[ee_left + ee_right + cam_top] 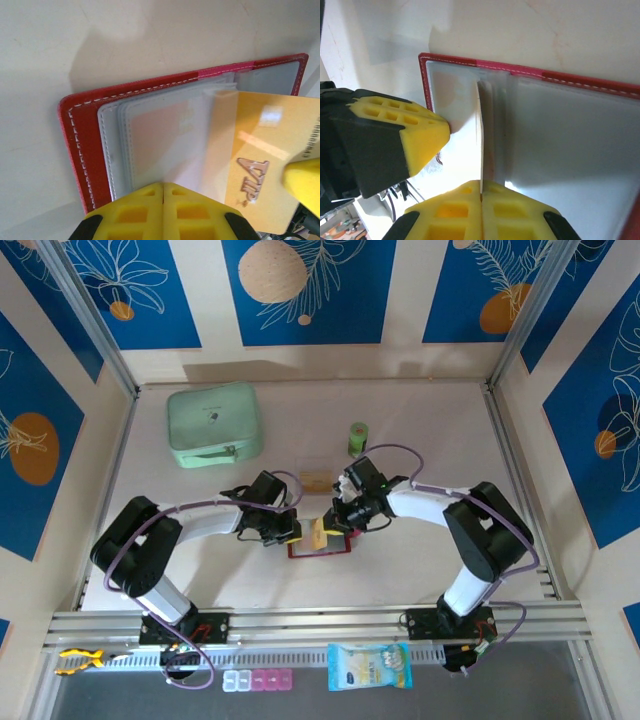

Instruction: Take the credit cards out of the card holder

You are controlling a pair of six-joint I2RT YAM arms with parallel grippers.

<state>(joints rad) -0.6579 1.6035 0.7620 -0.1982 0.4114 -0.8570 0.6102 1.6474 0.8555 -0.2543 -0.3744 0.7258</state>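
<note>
The work area is boxed in by cream walls hung with blue panels (350,315) bearing white leaf outlines and orange-tan discs, with metal posts standing in the corners. The table (430,440) is a pale, matte, pinkish-beige sheet, faintly scuffed in the wrist views.

At the far left of the table a mint-green zip case (215,423) lies flat, well apart from the arms. The left arm reaches in toward the middle. The left gripper (163,192) has its yellow fingers pressed fully together, their tips at the near edge of the clear sleeves; whether a sleeve is caught between them cannot be told.

The card holder (82,135) lies open on the table at the centre, red cover with white stitching facing down, greyish sleeves facing up. A credit card (270,150), orange-yellow with raised "VIP" lettering, sticks partway out of a sleeve at the holder's middle. The right gripper (481,192) is closing on that card's edge, the card running edge-on into the seam between its fingers.

Just beyond the holder a loose tan card (315,480) lies flat. Further right and back stands a small green cylinder (358,438).

Below the front rail (320,618) lie a yellow tool (80,660), a pill box (258,680) and a blue-white packet (369,666).
</note>
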